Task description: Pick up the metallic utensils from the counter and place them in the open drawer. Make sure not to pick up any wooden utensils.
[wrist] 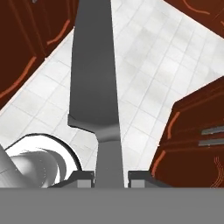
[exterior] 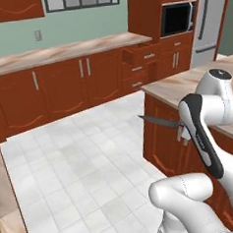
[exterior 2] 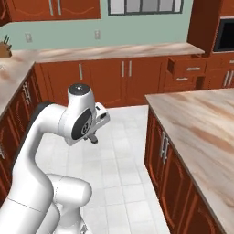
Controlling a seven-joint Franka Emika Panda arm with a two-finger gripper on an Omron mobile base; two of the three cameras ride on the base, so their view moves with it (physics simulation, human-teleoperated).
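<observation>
My gripper (exterior: 181,128) is shut on the handle end of the knife (exterior: 157,119), whose grey blade points left, out over the white floor beside the island counter (exterior: 185,84). In the hand view the blade (wrist: 94,78) runs straight up from between the two fingertips (wrist: 85,180), over floor tiles. From the right base view the hand (exterior 2: 94,136) hangs to the left of the marble counter (exterior 2: 201,123). The open drawer (exterior: 141,53) sticks out of the far cabinet run under the wall counter, also seen in the right base view (exterior 2: 186,66). The wooden utensils are out of view.
A wall counter (exterior: 59,51) with red-brown cabinets runs along the back. A built-in microwave (exterior: 178,18) and a silver fridge (exterior: 207,18) stand at the far right. White tiled floor (exterior: 77,160) lies between island and cabinets. A knife block (exterior 2: 5,48) stands at the far left.
</observation>
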